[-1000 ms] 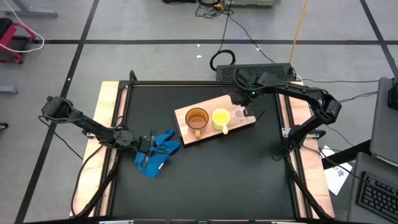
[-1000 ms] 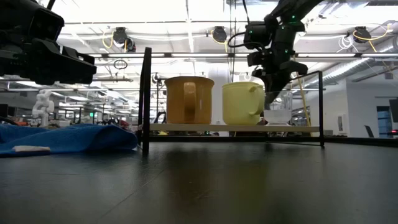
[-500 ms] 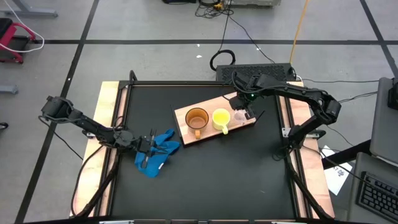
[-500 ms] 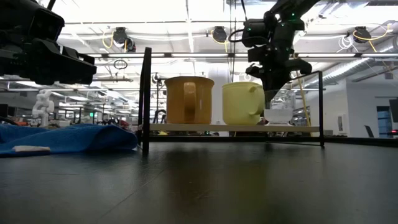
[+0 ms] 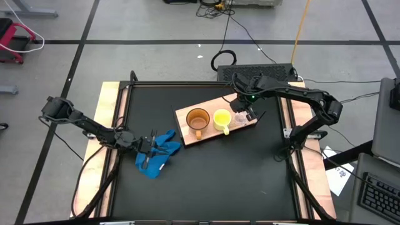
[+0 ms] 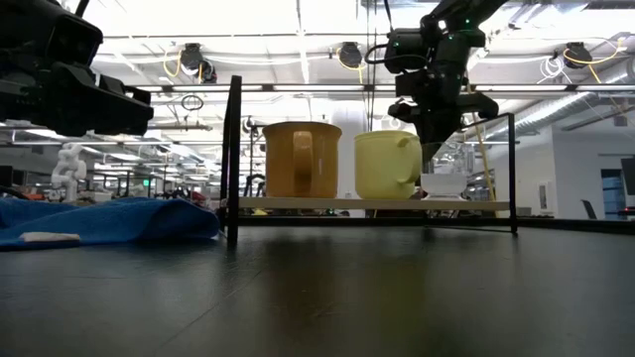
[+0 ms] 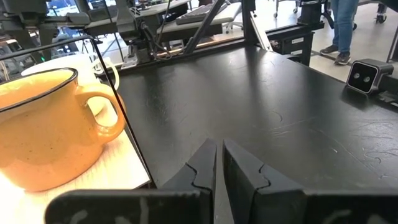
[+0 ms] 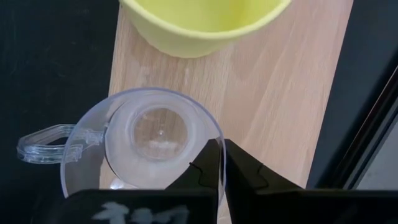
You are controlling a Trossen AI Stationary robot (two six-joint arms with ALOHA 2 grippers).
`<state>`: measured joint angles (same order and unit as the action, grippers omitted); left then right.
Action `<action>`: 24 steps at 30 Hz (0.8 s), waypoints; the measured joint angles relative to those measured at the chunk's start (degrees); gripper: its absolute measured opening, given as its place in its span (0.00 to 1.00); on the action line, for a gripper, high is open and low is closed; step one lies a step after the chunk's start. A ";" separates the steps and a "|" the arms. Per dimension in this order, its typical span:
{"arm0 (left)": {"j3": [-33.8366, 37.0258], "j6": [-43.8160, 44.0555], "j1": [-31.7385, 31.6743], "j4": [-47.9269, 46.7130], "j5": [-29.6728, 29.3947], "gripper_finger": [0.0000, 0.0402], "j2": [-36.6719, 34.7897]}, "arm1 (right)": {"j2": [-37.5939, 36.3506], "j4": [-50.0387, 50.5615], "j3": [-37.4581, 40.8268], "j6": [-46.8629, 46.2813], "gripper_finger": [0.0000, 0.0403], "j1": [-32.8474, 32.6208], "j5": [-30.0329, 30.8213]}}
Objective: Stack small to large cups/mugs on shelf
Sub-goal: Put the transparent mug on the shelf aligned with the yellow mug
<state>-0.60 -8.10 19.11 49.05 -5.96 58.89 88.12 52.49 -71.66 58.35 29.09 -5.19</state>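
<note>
1. On the wooden shelf (image 5: 240, 128) I see the orange mug (image 5: 197, 119), yellow mug (image 5: 222, 118) and clear cup (image 8: 146, 140) in a row.
2. My right gripper (image 8: 221, 163) is closed on the rim of the clear cup.
3. My left gripper (image 7: 219, 163) waits nearly closed by the blue cloth (image 5: 159, 152).
</note>
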 joint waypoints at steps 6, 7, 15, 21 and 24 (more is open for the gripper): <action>0.00 0.00 -0.02 -0.10 0.00 0.08 -0.01 | 0.00 -0.67 0.02 1.17 0.00 -0.59 0.02; 0.00 0.00 -0.02 -0.10 0.00 0.08 -0.02 | 0.00 -0.88 0.04 1.39 0.00 -0.76 0.06; 0.00 0.02 0.00 -0.52 0.00 0.08 -0.02 | 0.02 -1.74 0.04 2.50 0.00 -1.08 0.07; 0.00 0.53 -0.02 -0.50 0.00 0.08 -0.02 | 0.02 -2.22 0.04 4.60 0.00 -1.08 0.02; 0.00 0.67 -0.01 -0.50 0.00 0.08 -0.01 | 0.02 -2.57 0.04 5.34 0.00 -1.08 0.02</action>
<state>-0.60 -7.43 19.10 48.56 -5.96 58.88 88.14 49.92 -71.61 63.69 28.01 -5.17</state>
